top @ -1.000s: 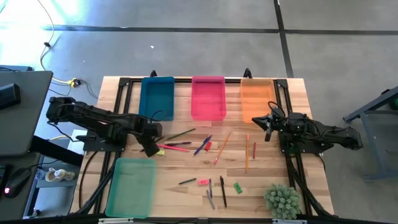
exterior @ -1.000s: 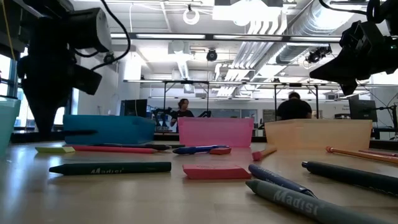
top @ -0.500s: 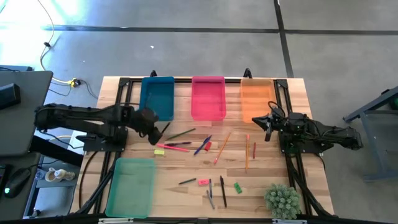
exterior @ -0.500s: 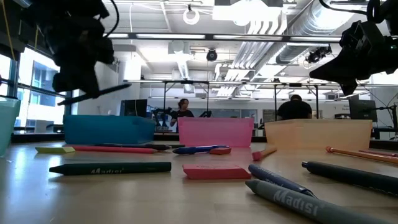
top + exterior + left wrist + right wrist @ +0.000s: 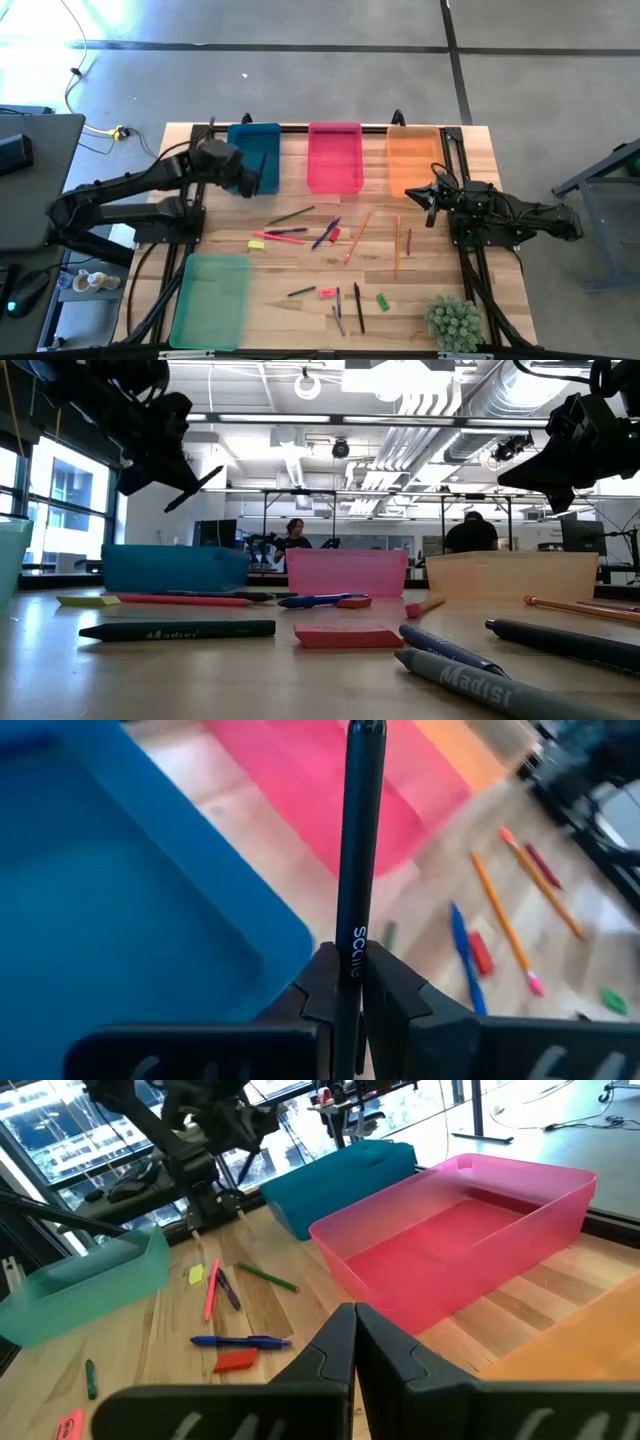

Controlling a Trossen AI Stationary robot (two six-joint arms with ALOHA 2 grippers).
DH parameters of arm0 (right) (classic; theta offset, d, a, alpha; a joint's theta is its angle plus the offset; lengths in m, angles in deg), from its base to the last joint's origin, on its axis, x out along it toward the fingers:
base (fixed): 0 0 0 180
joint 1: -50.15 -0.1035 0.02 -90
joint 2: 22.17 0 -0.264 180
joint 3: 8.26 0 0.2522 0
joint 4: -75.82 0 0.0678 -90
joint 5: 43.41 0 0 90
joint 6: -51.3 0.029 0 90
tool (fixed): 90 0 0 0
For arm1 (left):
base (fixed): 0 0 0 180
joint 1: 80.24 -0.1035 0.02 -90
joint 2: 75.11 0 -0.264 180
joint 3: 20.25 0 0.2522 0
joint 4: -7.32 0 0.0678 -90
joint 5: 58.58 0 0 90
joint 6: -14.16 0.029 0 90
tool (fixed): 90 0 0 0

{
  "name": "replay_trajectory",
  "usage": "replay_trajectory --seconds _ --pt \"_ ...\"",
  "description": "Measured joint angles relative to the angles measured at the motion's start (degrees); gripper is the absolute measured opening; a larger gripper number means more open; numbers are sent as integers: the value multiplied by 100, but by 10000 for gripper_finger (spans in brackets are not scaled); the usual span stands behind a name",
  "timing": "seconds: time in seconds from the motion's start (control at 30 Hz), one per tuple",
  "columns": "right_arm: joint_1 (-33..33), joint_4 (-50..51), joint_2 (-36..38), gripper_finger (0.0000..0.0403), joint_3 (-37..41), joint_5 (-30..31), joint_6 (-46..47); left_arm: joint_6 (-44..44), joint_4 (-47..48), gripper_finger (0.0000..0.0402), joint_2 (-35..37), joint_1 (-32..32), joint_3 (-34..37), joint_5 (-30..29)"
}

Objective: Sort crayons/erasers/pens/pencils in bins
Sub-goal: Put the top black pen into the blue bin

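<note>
My left gripper (image 5: 247, 181) hangs above the blue bin (image 5: 252, 150) at the far left, shut on a black pen (image 5: 358, 850); the low view shows both held high (image 5: 190, 485). My right gripper (image 5: 431, 196) waits shut at the table's right side, by the orange bin (image 5: 413, 158). The pink bin (image 5: 334, 158) stands between the blue and the orange one, and the light green bin (image 5: 212, 300) lies near left. Pencils (image 5: 357, 235), pens (image 5: 325, 233), crayons (image 5: 335, 236) and erasers (image 5: 327, 292) lie flat on the wood in the middle. My left gripper pinches the black pen between its two fingers (image 5: 322, 982), on the barrel's printed part (image 5: 356, 942). The pen lies across the fingers and sticks out on both sides. It is lifted clear, tilted, above the blue bin's inner corner.
A yellow eraser (image 5: 257, 243) and a red stick (image 5: 278, 238) lie left of centre, a green eraser (image 5: 382, 300) and dark pens (image 5: 358, 308) toward the near edge. A small green plant (image 5: 453, 322) stands at the near right corner. People show in the room beyond the table.
My left gripper has risen from the table by the yellow eraser and swung toward the far edge, over the blue bin, turning as it went. It has stayed shut. The black pen has gone with it, lifted clear of the wood.
</note>
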Motion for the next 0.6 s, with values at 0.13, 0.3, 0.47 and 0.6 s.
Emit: replay_trajectory --seconds 0.13,0.3,0.47,0.6 --pt "0 0 0 0 1 0 0 159 -77 12 -203 -505 0 14" --pt "-1 0 0 0 -1 1 -1 183 -590 12 -584 -936 -3 -49" --pt "1 0 0 0 1 0 1 -53 -551 12 -1043 -1213 -9 -181" --pt "-1 0 0 0 1 1 1 -282 -407 12 -1366 -1280 -120 -263"
